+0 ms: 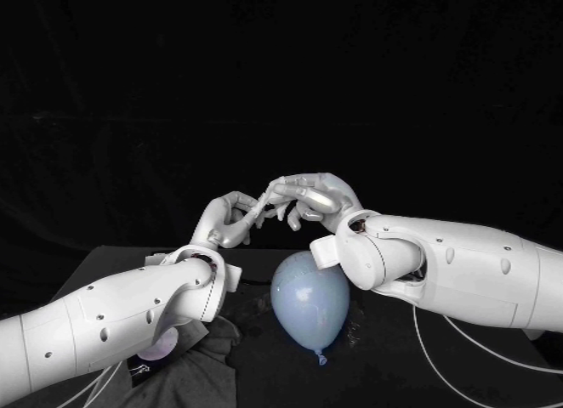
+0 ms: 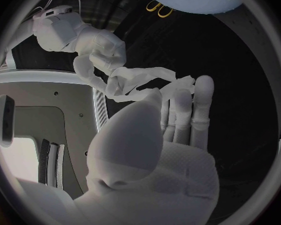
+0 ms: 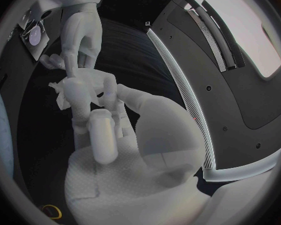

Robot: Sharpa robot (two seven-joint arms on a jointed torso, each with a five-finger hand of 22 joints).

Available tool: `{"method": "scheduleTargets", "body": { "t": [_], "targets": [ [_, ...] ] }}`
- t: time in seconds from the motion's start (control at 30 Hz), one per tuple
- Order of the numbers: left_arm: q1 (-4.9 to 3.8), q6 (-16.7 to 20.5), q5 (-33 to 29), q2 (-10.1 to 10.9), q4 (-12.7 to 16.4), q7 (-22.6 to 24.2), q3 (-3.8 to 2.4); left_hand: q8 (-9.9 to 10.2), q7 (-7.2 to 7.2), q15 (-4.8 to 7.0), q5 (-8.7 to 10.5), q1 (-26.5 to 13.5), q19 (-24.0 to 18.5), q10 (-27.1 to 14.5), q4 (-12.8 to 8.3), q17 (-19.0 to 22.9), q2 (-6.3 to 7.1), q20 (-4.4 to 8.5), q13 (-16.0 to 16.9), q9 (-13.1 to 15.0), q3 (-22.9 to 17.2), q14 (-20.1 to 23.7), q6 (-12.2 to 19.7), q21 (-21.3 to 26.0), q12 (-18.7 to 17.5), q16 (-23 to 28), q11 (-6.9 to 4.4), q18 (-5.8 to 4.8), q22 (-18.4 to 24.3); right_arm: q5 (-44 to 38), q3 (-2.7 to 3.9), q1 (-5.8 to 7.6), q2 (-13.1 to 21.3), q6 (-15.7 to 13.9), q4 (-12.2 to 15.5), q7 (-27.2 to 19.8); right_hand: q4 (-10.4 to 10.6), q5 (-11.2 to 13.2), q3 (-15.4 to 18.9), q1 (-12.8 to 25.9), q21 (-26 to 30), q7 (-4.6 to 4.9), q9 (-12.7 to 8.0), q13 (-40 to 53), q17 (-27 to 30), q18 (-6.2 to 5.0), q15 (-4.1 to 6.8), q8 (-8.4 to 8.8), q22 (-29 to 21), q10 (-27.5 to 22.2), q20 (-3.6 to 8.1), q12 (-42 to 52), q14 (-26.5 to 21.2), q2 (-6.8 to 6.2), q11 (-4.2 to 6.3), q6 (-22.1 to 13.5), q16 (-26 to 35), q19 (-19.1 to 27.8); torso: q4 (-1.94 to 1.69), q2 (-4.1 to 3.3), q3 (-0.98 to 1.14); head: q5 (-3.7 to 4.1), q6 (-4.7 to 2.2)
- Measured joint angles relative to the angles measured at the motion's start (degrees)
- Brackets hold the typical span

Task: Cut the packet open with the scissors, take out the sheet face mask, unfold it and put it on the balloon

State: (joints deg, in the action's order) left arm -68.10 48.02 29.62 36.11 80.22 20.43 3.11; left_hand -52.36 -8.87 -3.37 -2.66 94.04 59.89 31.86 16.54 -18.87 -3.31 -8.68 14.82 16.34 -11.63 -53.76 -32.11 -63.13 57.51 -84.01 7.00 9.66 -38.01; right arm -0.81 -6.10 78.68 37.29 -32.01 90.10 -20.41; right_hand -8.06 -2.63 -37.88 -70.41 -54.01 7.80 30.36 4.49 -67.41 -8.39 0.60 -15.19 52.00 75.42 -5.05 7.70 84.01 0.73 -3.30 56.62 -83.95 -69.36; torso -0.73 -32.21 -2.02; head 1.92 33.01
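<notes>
1. Left hand [image 1: 226, 219]: raised well above the surface [image 1: 404, 357], fingers mostly straight. Its fingertips [image 2: 189, 87] pinch one end of the sheet face mask [image 1: 267, 204].
2. Sheet face mask: a bunched, twisted strip, not yet unfolded. Its long axis runs from hand to hand, and both hands are equally near it.
3. Balloon [image 1: 309, 299]: lies on the surface below and nearer the robot than the hands, between the arms, with its knot end towards the robot. It is well apart from the mask.
4. Right hand [image 1: 316, 197]: fingers curled and gripping the mask's other end. The next move is judged to be drawing the hands apart.
</notes>
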Motion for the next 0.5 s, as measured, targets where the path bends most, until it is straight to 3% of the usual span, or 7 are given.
{"method": "scheduleTargets", "body": {
  "t": [0.13,0.2,0.27,0.5],
  "targets": [
    [0.0,-0.1,-1.5,0.5,0.5,2.9,0.0,4.1,0.04,0.5,0.04,0.9,-0.2,3.2,-0.5,0.5,3.87,0.57,-2.4,-2.6,-13.1,-0.1,-4.8,-0.1,-2.9,0.4,-0.44,-0.01,-0.2,0.0,0.0,-0.02,0.0,0.0,-0.7,0.0,0.0,0.0,0.0,0.1,0.0,-0.01,0.0,0.0,0.0,0.02,0.0,0.03,0.0,0.0,0.0,-0.2,0.0,-0.06,-0.01,0.0,0.0,0.0,0.01,0.0,0.01,0.06,-0.04],
    [0.0,-0.3,-2.0,0.8,0.8,4.2,0.0,6.7,0.01,0.73,0.25,-1.5,-0.1,4.7,-1.5,0.7,7.11,0.91,-3.1,-3.8,-21.3,-0.3,-8.1,-1.1,-3.4,0.5,-0.63,-0.35,-0.9,0.0,0.0,-0.03,0.0,0.0,-1.1,0.1,0.0,0.0,0.0,0.1,0.0,-0.07,0.0,0.0,0.0,0.02,0.0,0.04,0.0,-0.1,0.0,-0.2,0.0,-0.06,-0.08,-0.1,0.0,0.0,0.01,0.0,0.01,0.1,-0.05],
    [0.0,-0.6,-2.5,1.3,1.2,5.5,0.0,8.0,0.11,0.82,0.12,-3.6,-0.1,5.2,-3.2,0.8,9.14,0.91,-3.5,-4.2,-25.7,-0.4,-10.1,-1.4,-3.5,0.7,-0.74,-0.39,-1.1,0.0,-0.01,-0.04,0.0,0.0,-1.9,0.1,0.0,0.0,0.0,0.1,0.0,-0.07,0.0,0.0,0.0,0.02,0.0,0.04,0.0,-0.1,0.0,-0.2,0.0,-0.05,-0.05,-0.1,0.0,0.0,0.01,0.01,0.01,0.12,-0.03],
    [-0.02,-2.5,-3.1,3.5,1.4,7.5,-0.08,9.1,-0.18,0.82,0.03,-6.7,-0.5,5.4,-5.9,0.9,10.2,0.9,-4.1,-4.5,-28.7,-0.4,-11.8,-1.4,-4.4,0.7,-0.49,-0.43,-0.7,0.0,-0.01,-0.04,0.8,0.2,-4.3,1.3,0.0,0.1,0.0,0.0,0.3,-0.07,0.0,0.0,0.3,0.05,-0.01,0.2,-0.5,0.0,0.0,-0.2,0.0,-0.04,0.04,-0.1,0.1,0.0,-0.03,0.01,0.01,0.31,0.21]
  ]
}}
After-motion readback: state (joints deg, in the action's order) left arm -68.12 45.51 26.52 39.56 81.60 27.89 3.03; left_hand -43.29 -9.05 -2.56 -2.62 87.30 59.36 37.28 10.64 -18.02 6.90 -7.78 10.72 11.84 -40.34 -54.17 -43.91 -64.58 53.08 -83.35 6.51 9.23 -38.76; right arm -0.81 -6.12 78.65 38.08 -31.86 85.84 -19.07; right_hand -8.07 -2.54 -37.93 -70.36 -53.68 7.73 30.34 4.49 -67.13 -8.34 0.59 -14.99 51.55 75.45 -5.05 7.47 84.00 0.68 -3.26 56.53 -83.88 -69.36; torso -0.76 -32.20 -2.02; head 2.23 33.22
